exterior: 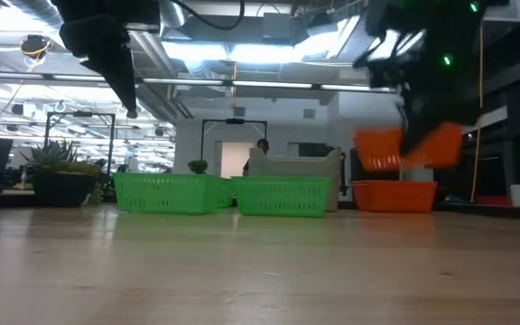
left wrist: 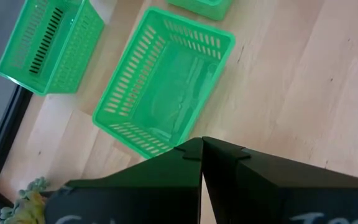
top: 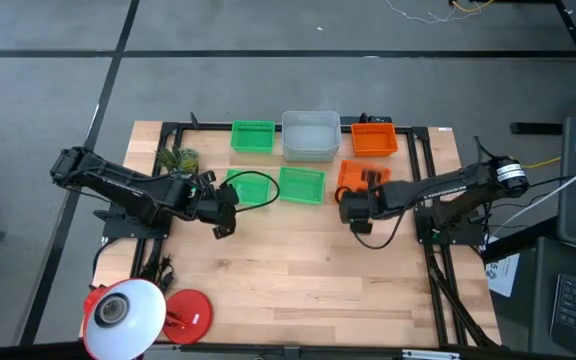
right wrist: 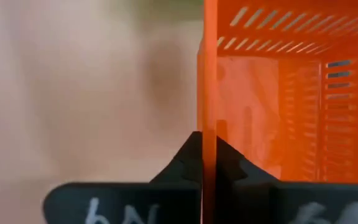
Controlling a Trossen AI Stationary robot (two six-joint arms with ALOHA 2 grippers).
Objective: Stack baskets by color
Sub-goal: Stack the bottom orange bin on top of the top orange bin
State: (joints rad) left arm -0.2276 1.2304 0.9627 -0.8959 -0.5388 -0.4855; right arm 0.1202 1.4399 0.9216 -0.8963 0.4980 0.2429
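Observation:
Three green baskets stand on the table: one at the far side and two in the middle. A grey-white basket and an orange basket also stand at the far side. A second orange basket hangs in the air in front of it, with my right gripper shut on it. My left gripper is shut and holds nothing; it hovers above the wood, just short of the left middle green basket. My right gripper pinches one upright wall of the orange basket, one finger inside the basket and one outside. The fingers slant down onto the wall's rim from the near right. The basket is lifted clear of the table, slightly tilted.
A red lamp base and a white lamp shade sit at the near left corner. A small plant stands at the far left. Black frame rails run along the sides. Bare wood fills the near middle.

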